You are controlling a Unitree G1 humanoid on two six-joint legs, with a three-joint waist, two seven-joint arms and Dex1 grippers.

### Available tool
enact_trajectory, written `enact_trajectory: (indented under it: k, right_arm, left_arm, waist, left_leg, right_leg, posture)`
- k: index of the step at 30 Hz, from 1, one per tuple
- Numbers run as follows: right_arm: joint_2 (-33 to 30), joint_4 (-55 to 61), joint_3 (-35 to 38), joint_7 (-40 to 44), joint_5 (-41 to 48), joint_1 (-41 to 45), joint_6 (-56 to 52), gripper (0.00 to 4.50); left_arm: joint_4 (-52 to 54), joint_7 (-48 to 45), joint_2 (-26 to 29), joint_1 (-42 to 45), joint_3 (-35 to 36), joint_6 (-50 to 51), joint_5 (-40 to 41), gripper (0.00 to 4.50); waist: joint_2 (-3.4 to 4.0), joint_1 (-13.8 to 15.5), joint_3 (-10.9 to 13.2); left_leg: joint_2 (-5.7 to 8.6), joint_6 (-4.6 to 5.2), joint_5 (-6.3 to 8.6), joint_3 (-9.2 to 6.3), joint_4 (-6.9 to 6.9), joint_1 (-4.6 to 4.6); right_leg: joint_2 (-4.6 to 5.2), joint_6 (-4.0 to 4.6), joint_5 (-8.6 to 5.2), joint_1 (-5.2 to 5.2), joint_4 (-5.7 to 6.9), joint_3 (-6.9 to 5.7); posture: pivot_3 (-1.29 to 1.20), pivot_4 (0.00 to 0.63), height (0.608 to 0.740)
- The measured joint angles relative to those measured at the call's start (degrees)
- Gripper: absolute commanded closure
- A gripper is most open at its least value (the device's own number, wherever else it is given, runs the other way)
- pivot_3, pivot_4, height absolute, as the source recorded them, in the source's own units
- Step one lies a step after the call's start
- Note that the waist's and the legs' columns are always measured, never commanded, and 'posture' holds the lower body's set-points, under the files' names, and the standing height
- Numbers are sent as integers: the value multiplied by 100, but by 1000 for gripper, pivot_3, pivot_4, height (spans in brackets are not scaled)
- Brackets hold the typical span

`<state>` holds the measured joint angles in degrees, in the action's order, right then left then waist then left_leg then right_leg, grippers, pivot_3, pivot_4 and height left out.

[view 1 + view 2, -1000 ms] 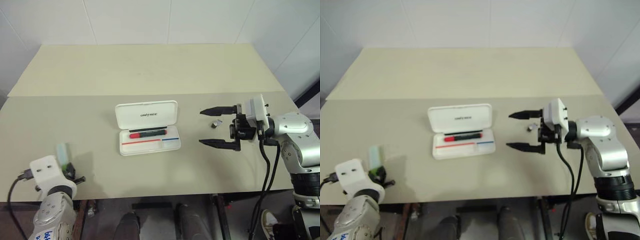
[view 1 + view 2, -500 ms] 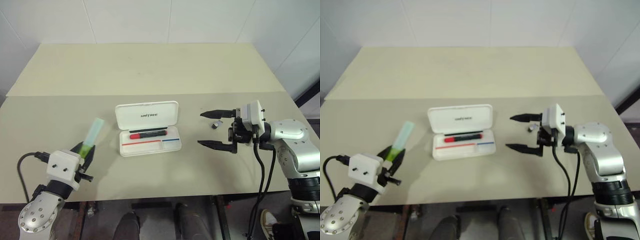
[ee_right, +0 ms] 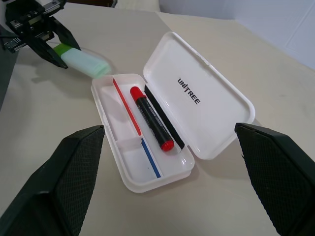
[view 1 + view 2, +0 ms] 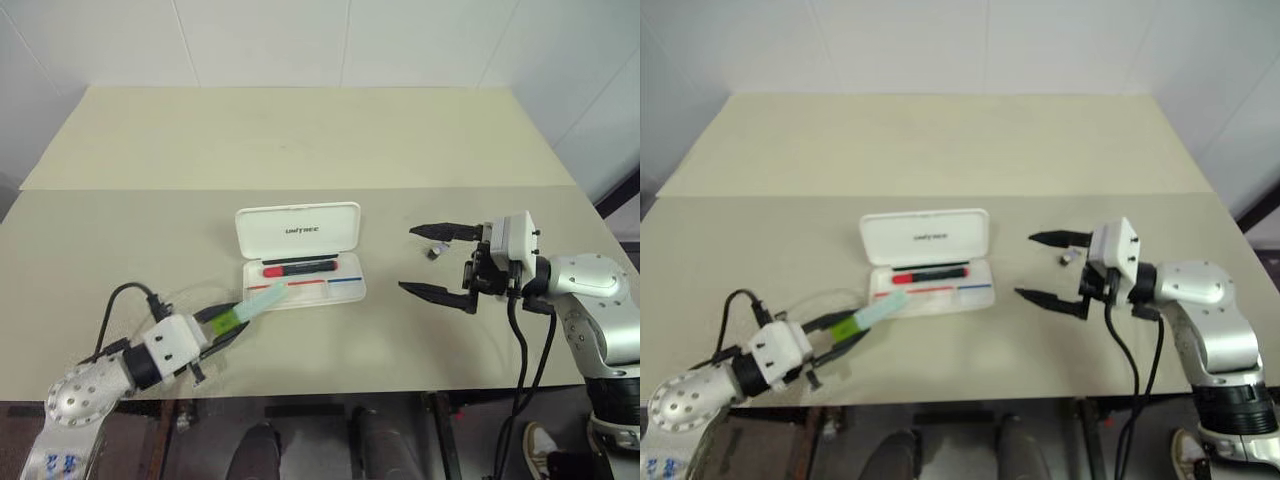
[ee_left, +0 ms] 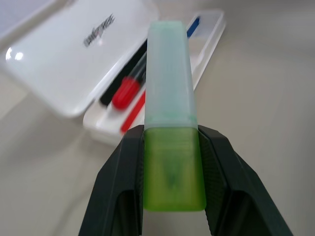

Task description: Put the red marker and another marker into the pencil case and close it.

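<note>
Carrying the stubby translucent green marker clamped by its bright green end, the left gripper nears the open white hard-plastic pencil case holding the red-and-black marker; next, release inside, while the right gripper waits wide open.

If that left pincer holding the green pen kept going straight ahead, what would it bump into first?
Probably the open pencil case: the left pincer aims the green marker at its near tray corner, though height is unclear.
</note>
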<state>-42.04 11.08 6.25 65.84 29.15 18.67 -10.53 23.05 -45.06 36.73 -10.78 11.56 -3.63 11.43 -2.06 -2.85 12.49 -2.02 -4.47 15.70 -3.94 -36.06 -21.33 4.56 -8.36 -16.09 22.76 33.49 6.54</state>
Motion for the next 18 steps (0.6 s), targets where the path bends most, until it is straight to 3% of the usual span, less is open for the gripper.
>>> enact_trajectory:
  k: [10,18]
  right_arm:
    - [-27,317,154,-331,25,-238,-84,0]
    - [-26,445,185,-511,34,-340,-89,0]
  left_arm:
    - [-484,-1374,483,1343,-435,847,1187,3460]
    - [-1665,-2242,844,2475,-838,810,1061,3460]
  waist:
    - [5,-28,3]
    - [5,-19,3]
  left_leg:
    - [0,0,0,-3,3,9]
    - [1,0,0,-4,2,7]
  right_leg:
    - [-1,-17,-8,3,31,-1]
    - [-1,-17,-8,3,29,-1]
  posture:
    - [0,150,740]
    - [0,150,740]
